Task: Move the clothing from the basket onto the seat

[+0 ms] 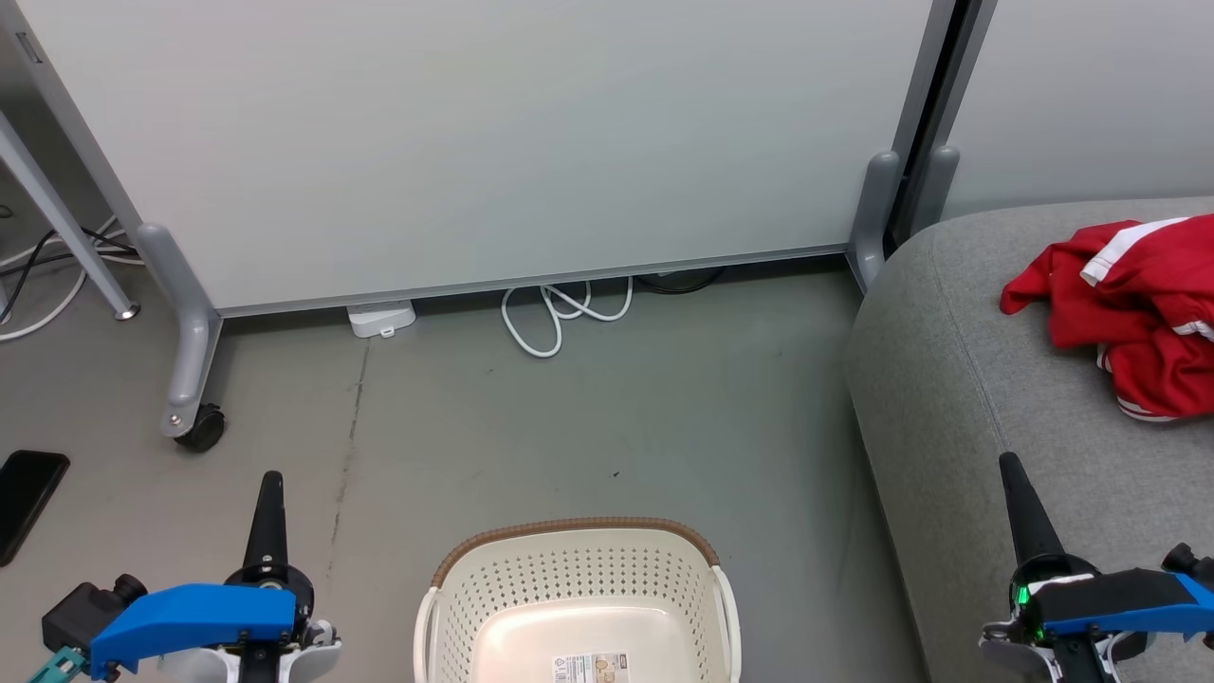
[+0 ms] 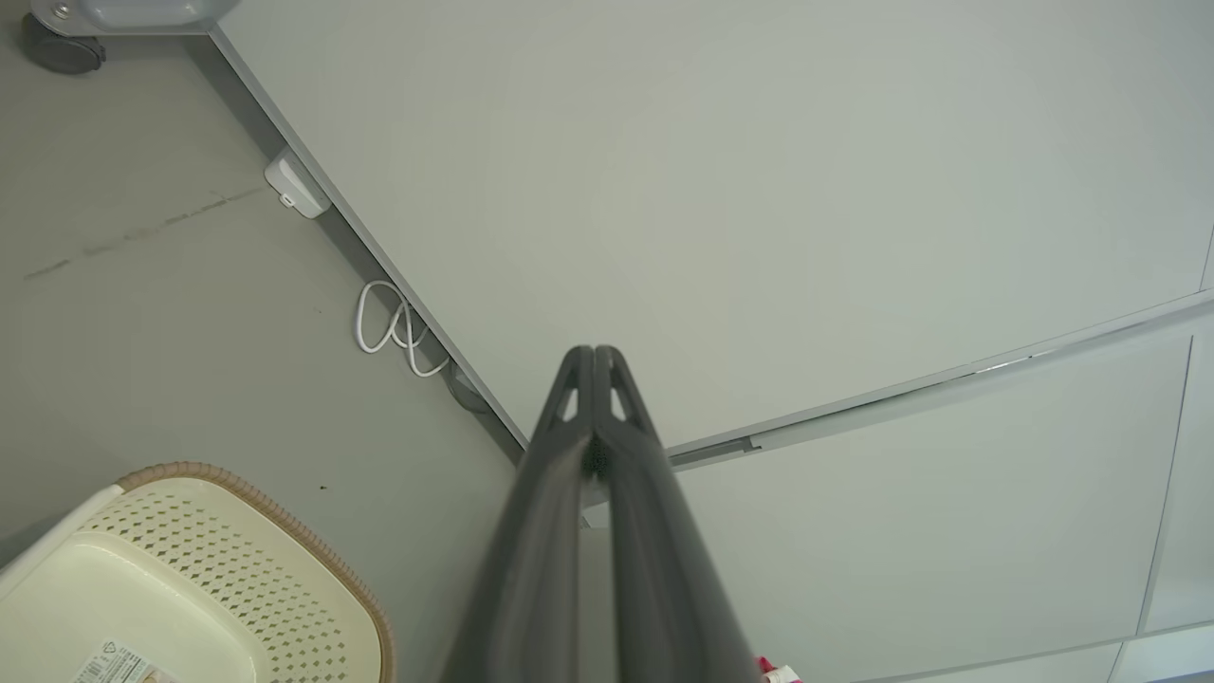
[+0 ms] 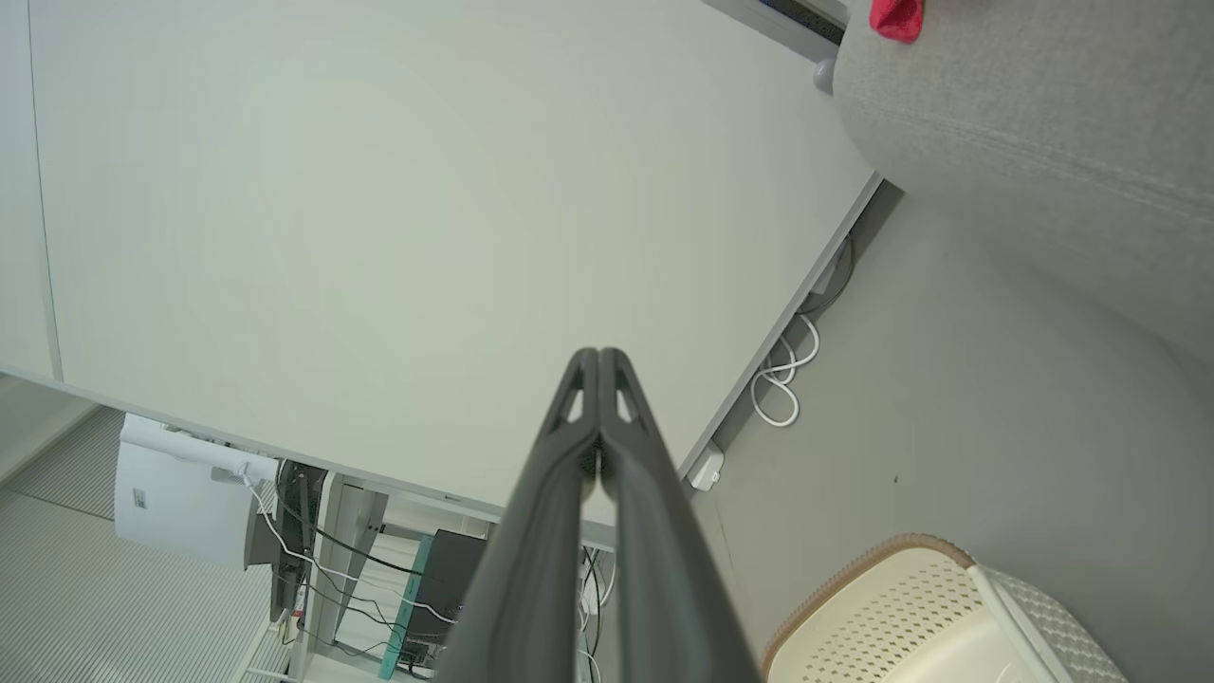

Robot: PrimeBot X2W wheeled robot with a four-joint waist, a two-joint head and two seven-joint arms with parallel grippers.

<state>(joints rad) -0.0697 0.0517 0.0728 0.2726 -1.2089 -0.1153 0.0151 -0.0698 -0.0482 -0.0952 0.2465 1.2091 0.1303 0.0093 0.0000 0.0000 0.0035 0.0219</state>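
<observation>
Clothing [image 1: 1138, 313] lies as a crumpled red heap with white striped trim on the seat [image 1: 948, 379], at the far right of the head view, well apart from both grippers. The left gripper [image 1: 271, 482] stands at the lower left of that view, its two dark fingers pressed together into one point with nothing between them; the right gripper [image 1: 1009, 465] stands at the lower right against the seat's grey fabric, its fingers likewise pressed together on nothing; both wrist views show the fingertips meeting along their length. Between the two grippers, at the bottom middle, the basket [image 1: 579, 529] sits on the floor [image 1: 588, 427], its brown rim toward the wall, its pale inner base showing with a paper label [image 1: 590, 667] on it. Just right of the basket the seat's rounded grey edge rises from the floor. Farther out, a pale partition panel [image 1: 474, 142] stands on grey feet, one with a black caster [image 1: 201, 429]; a looped white cable [image 1: 555, 323] and a small white power block [image 1: 381, 318] lie at its lower edge; a flat dark phone-like object [image 1: 28, 498] lies on the floor at the far left.
</observation>
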